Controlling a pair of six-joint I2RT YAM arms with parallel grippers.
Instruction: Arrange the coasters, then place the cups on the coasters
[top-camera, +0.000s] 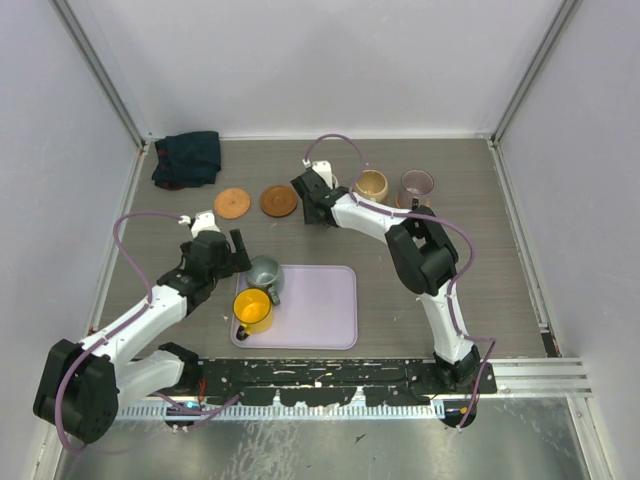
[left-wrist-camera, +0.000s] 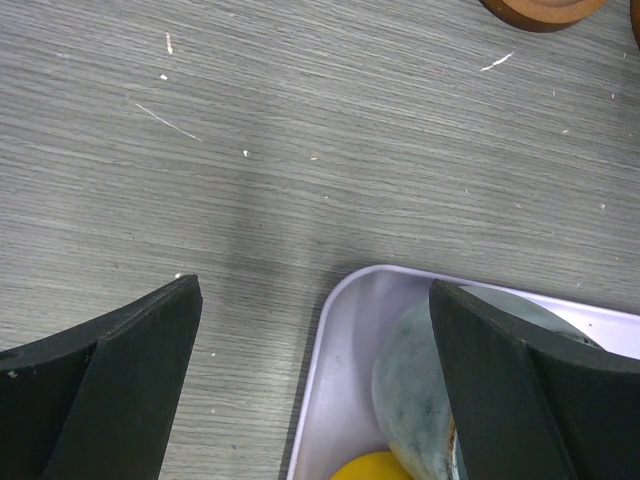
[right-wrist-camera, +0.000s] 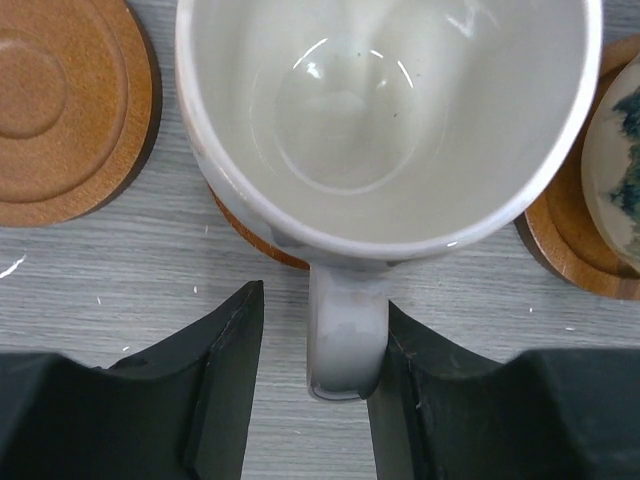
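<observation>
Overview from above: two bare coasters (top-camera: 232, 204) lie side by side at the far left of the table (top-camera: 480, 260), near a dark cloth (top-camera: 187, 158). The tan cup (top-camera: 372, 185) and the purple cup (top-camera: 416, 185) stand to the right. The right gripper (top-camera: 318, 190) sits between the bare coasters and the tan cup. The yellow cup (top-camera: 252, 310) and the grey-green cup (top-camera: 265, 275) stand on the lavender tray (top-camera: 320, 320), with the left gripper (top-camera: 238, 255) just beside the grey-green cup.

Left wrist view: the jaws are fully apart and hold nothing. They straddle the tray corner, and one finger (left-wrist-camera: 530, 390) overlaps the grey-green cup.

Right wrist view: the white cup (right-wrist-camera: 390, 110) stands upright on a coaster (right-wrist-camera: 255, 235). Its handle (right-wrist-camera: 345, 330) lies between the parted jaws, with a gap on one side. The tan cup rests on its own coaster (right-wrist-camera: 560, 240).
</observation>
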